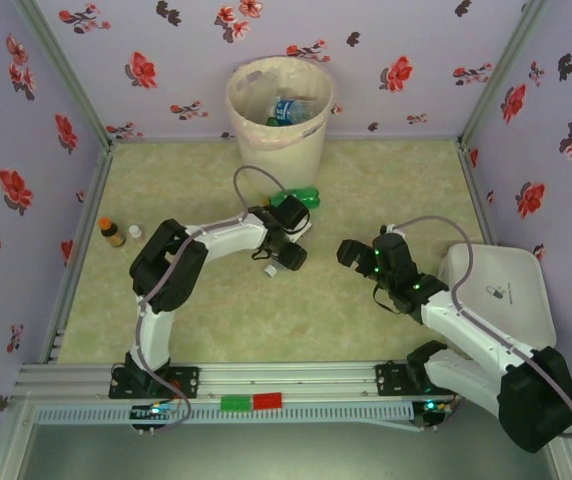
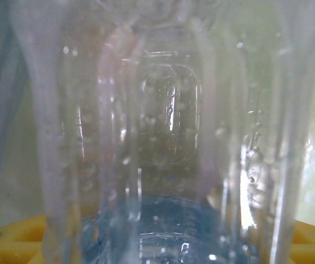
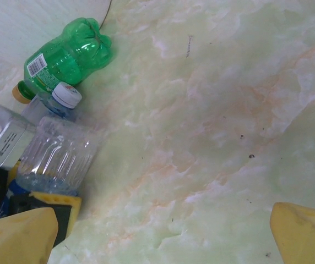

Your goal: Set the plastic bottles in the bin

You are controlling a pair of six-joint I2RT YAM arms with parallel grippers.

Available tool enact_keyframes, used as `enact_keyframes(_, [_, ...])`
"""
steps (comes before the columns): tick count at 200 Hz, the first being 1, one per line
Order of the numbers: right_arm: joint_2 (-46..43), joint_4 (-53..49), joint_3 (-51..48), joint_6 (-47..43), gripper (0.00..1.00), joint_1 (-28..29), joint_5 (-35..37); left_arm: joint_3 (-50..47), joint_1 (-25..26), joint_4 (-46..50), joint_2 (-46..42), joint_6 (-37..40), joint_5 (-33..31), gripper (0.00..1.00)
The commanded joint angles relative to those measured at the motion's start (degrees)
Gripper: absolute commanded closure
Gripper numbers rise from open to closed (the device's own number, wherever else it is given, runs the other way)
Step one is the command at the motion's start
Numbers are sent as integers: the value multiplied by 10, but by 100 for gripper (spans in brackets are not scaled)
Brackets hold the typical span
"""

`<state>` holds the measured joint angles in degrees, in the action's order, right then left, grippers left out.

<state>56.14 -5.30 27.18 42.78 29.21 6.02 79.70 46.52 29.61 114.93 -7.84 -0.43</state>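
Top view: the left fingers are in the middle of the table, nearer the loose bottles than the right fingers, which are spread wide and empty. The bin is straight beyond, at the far wall.

Left wrist: a clear bottle sits right between the fingers, ribs running up the view. Can't tell if it's clamped.

Right wrist: a green bottle lies just past it.

We see a clear bottle of thin, ribbed, glossy plastic, beaded with droplets. The green bottle is translucent, shiny plastic with a printed label. To us the table looks smooth, marbled and faintly sheened. The bin is matt plastic; its liner is thin, crinkled film.
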Motion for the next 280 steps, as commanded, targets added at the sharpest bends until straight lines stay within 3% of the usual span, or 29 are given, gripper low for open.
enact_keyframes(1, [14, 32, 3, 21, 0, -4, 15, -28, 5, -38, -79, -30, 3, 47])
enact_keyframes(59, [56, 66, 10, 33, 0, -5, -1, -52, -2, -78, -246, -31, -9, 49])
enact_keyframes(108, [82, 96, 11, 49, 0, -5, -31, 71, -37, -67, -271, 22, -2, 50])
enact_keyframes(135, [80, 98, 13, 51, 0, -5, -39, 177, -72, -53, -237, 53, 12, 50])
enact_keyframes(173, [58, 100, -3, 60, 0, -5, -39, 337, -135, -50, -152, 34, 32, 51])
enact_keyframes(240, [-10, 78, -27, 67, 0, -5, -29, 725, -181, 25, 100, 12, 41, 51])
enact_keyframes(280, [-38, 59, -33, 66, 0, -5, -19, 706, -182, -44, 135, 7, 43, 49])
